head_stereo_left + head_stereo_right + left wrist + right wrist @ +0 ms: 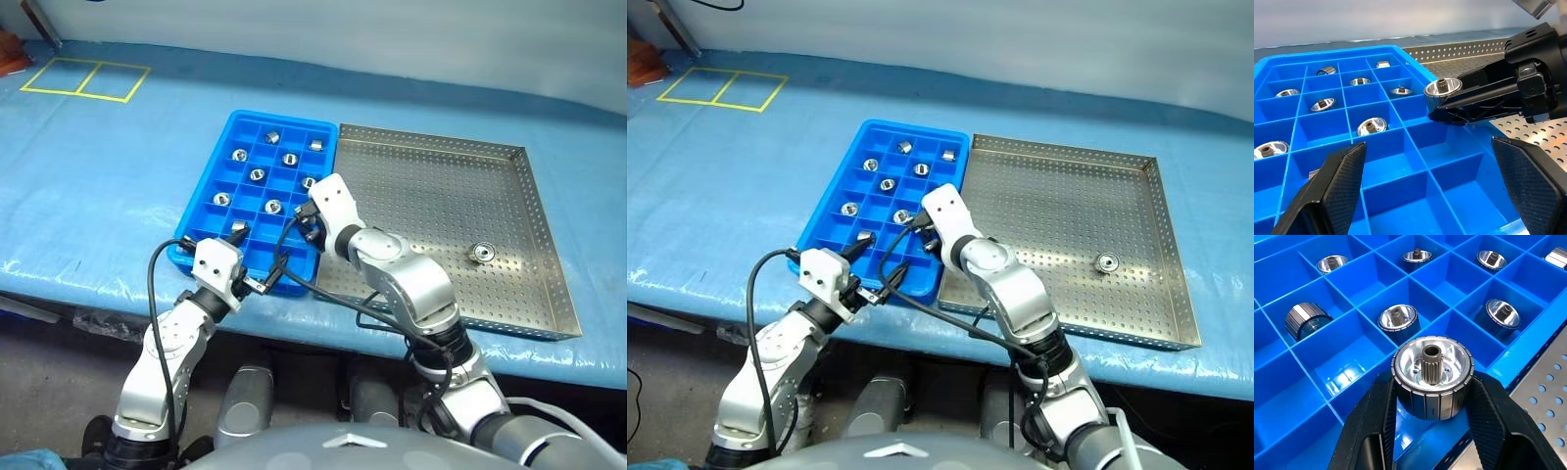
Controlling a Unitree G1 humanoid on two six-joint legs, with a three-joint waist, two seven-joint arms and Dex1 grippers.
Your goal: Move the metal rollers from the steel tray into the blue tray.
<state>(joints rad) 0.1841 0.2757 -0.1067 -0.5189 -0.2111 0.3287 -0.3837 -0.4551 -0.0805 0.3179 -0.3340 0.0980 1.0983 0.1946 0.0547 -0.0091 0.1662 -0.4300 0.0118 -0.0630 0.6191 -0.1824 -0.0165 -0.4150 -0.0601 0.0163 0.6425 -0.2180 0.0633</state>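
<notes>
Roller [1432, 377] is clamped between the right gripper's [1431, 404] fingers, its splined bore upward, poised over an empty compartment along the blue tray's [1400, 51] steel-tray side. Left gripper [1432, 188] is held spread and empty nearby. One roller [480, 252] is left in the steel tray [549, 245].

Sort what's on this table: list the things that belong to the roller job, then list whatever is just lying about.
Part of the job:
- held roller, clamped in the right claw
- roller left in the steel tray
- rollers already in the compartments
- steel tray
- blue tray
- left claw, open

Just lying about:
- yellow tape rectangles
- blue table cover
</notes>
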